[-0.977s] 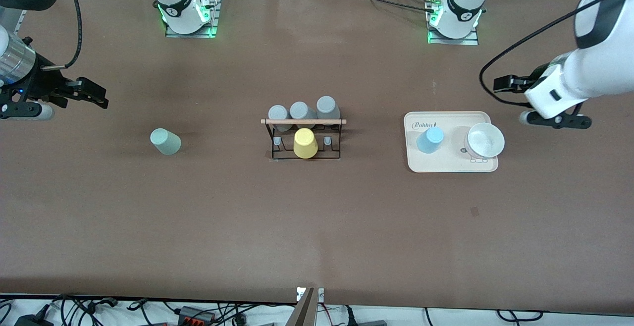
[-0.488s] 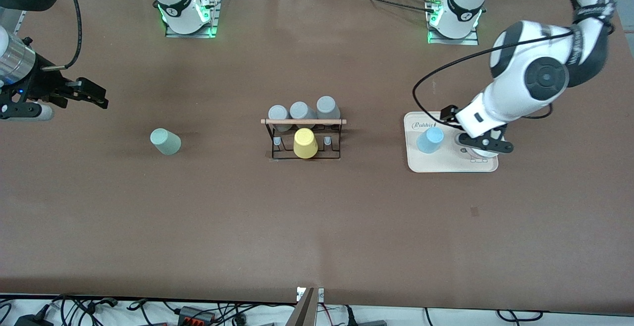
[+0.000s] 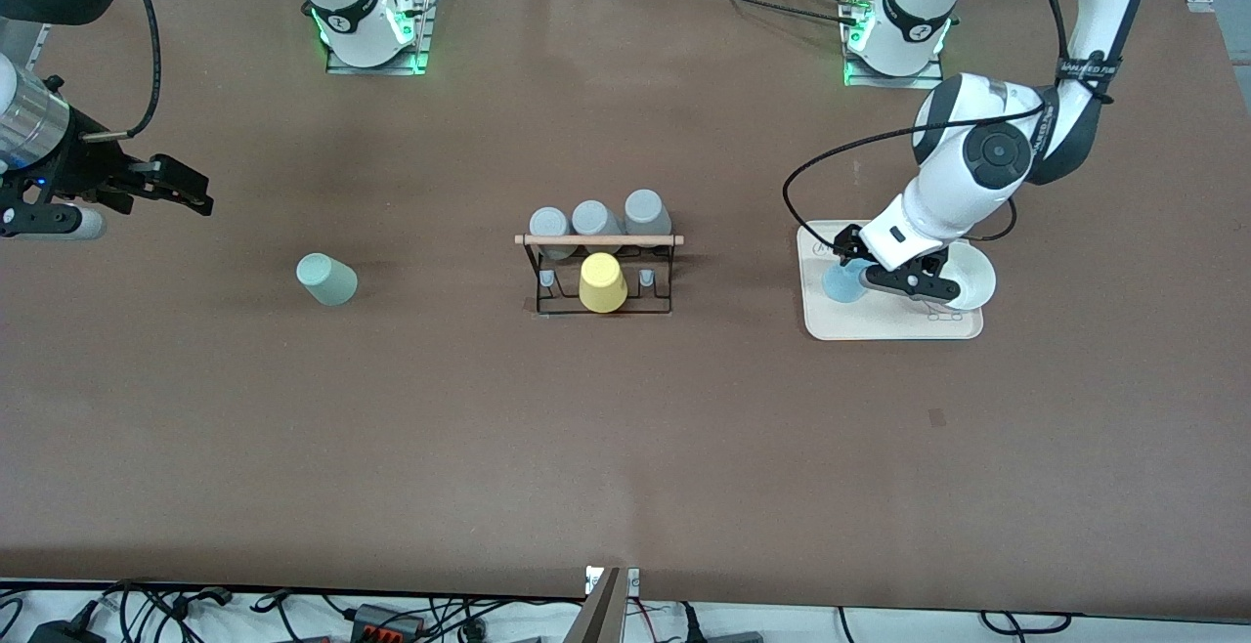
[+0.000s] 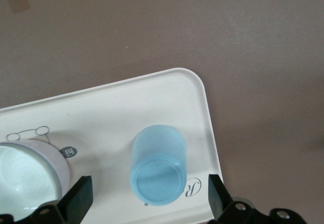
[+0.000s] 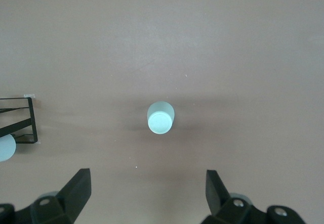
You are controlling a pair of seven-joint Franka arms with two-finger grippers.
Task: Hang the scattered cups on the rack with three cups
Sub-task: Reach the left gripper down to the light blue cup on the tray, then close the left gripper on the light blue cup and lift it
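The light blue cup (image 3: 839, 285) stands on the beige tray (image 3: 880, 326), at the end toward the rack. My left gripper (image 3: 852, 267) is open just above it; in the left wrist view the cup (image 4: 158, 171) sits between the two fingers (image 4: 81, 197) without touching them. The mint-green cup (image 3: 326, 279) stands alone on the table toward the right arm's end and also shows in the right wrist view (image 5: 160, 118). My right gripper (image 3: 181, 189) is open and empty, held high over that end. The black wire rack (image 3: 599, 240) holds a yellow cup (image 3: 602, 282).
Three grey cups (image 3: 596, 219) sit on the rack's row farther from the front camera. A white bowl (image 3: 963, 277) stands on the tray beside the blue cup, close to my left gripper. A rack corner (image 5: 20, 120) shows in the right wrist view.
My left arm has swung in from the table's end and come down over the tray, its open gripper now above the blue cup. The right arm has not moved.
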